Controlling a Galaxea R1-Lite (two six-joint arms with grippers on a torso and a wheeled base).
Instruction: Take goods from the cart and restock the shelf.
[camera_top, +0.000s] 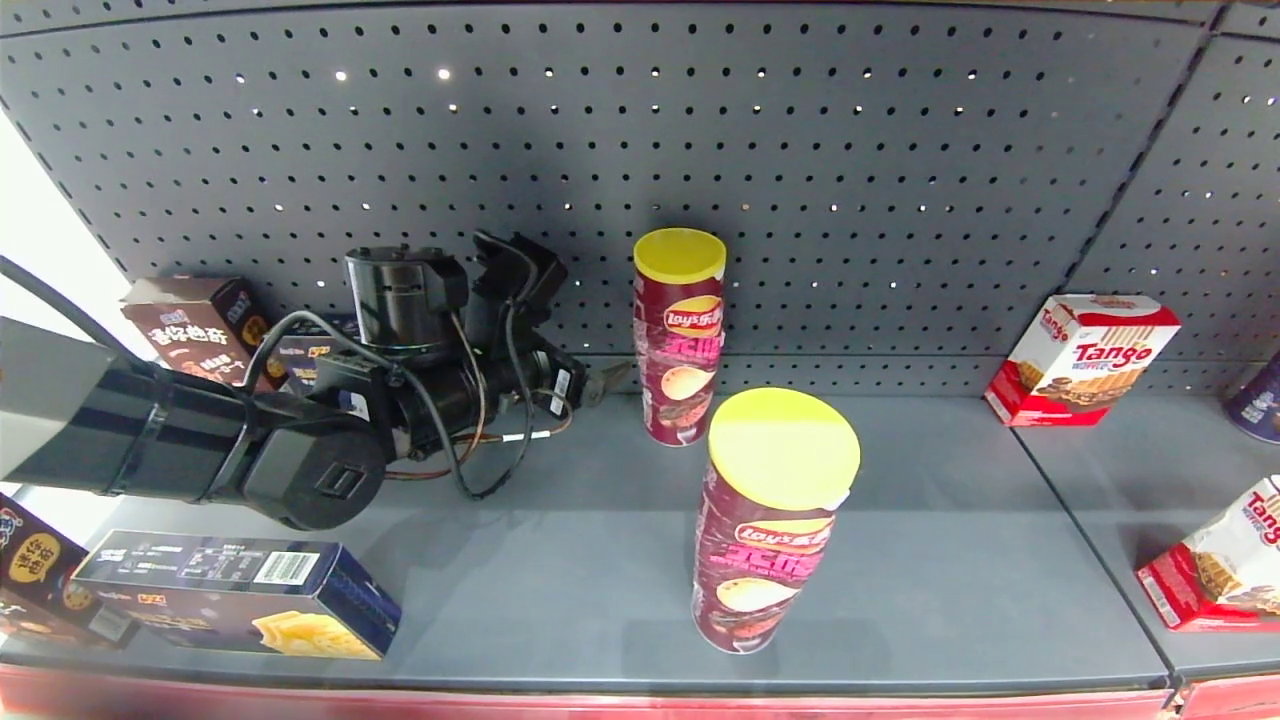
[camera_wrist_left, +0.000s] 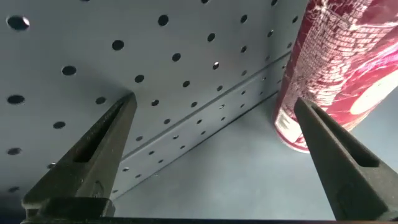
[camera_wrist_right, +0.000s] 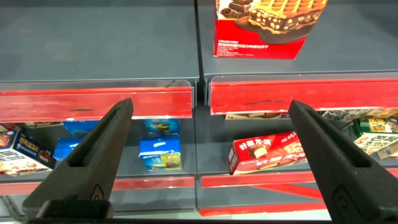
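Grey pegboard backs a grey shelf. Left gripper is low over the shelf near the back wall, fingers spread wide with nothing between them. Just past one fingertip stands the rear chip can, upright and close to the pegboard; contact is unclear. It is a tall maroon tube with a flat yellow lid and a chip picture on the side. A second identical can, the front chip can, stands upright nearer the shelf edge, apart from the first.

Right gripper also has its fingers apart and holds nothing. It faces lower shelves with red rails.

A dark blue box lies flat at the front left, brown boxes sit behind the arm, and red-and-white wafer boxes are on the right bay.
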